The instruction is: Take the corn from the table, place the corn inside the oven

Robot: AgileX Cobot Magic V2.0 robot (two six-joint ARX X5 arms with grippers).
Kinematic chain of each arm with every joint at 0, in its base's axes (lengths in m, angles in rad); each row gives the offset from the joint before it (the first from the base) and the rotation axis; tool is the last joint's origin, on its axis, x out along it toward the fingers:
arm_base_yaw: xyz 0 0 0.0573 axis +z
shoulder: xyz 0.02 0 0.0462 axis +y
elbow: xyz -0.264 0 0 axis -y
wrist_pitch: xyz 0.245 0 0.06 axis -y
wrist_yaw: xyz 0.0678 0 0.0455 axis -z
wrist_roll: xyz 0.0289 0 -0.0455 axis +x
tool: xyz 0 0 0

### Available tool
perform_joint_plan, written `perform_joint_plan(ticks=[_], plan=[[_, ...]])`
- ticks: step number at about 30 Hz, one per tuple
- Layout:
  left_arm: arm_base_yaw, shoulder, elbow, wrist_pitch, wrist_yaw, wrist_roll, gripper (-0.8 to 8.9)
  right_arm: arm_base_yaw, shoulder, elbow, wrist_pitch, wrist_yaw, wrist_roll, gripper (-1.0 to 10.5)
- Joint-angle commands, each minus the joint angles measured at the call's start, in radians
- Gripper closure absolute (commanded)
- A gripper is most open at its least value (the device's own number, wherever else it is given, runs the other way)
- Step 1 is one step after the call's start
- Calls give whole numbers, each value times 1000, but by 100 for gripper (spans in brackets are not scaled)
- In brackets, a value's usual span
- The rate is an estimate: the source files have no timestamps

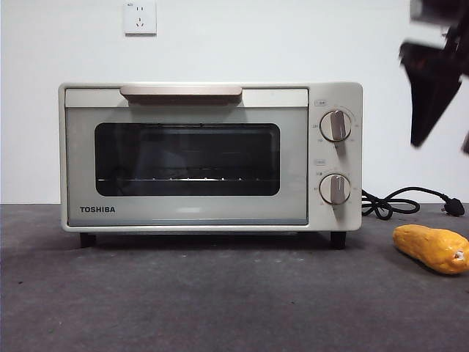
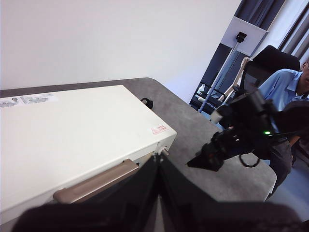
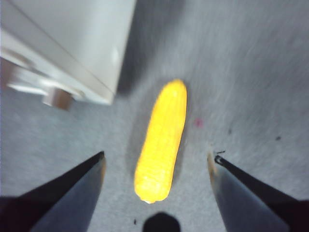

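Note:
The corn [image 1: 431, 248] lies on the table [image 1: 220, 301] to the right of the oven [image 1: 187, 213], whose door is closed. My right gripper [image 1: 441, 141] hangs open in the air above the corn. In the right wrist view its jaws stand wide apart on either side of the corn [image 3: 161, 137], well above it and not touching it, with the oven's corner [image 3: 72, 38] beside it. My left gripper [image 2: 158, 166] is shut with nothing in it, held above the oven's top [image 2: 72, 130] near the handle. The left wrist view also shows the right gripper [image 2: 207, 157].
A black power cord [image 1: 399, 202] lies coiled on the table behind the corn, by the oven's right side. A wall socket [image 1: 139, 17] sits above the oven. A person in a blue shirt [image 2: 285, 87] sits beyond the table's far edge.

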Motion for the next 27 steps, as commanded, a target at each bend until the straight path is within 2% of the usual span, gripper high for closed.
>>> perform_joint_plan(ticks=[1, 4, 7, 10, 25, 27], plan=[[-3, -2, 2, -4, -1, 12, 819, 1, 47, 2, 5, 2, -11, 590], [-3, -2, 2, -8, -2, 13, 819, 1, 92, 2, 7, 2, -22, 587], [-3, -1, 2, -8, -2, 13, 819, 1, 132, 2, 12, 2, -26, 522], [-3, 3, 2, -8, -2, 13, 819, 1, 168, 2, 16, -1, -27, 505], [-3, 14, 2, -11, -27, 13, 819, 1, 310, 2, 54, -28, -29, 513], [-3, 16, 2, -13, -27, 13, 819, 1, 325, 2, 55, -28, -29, 557]])
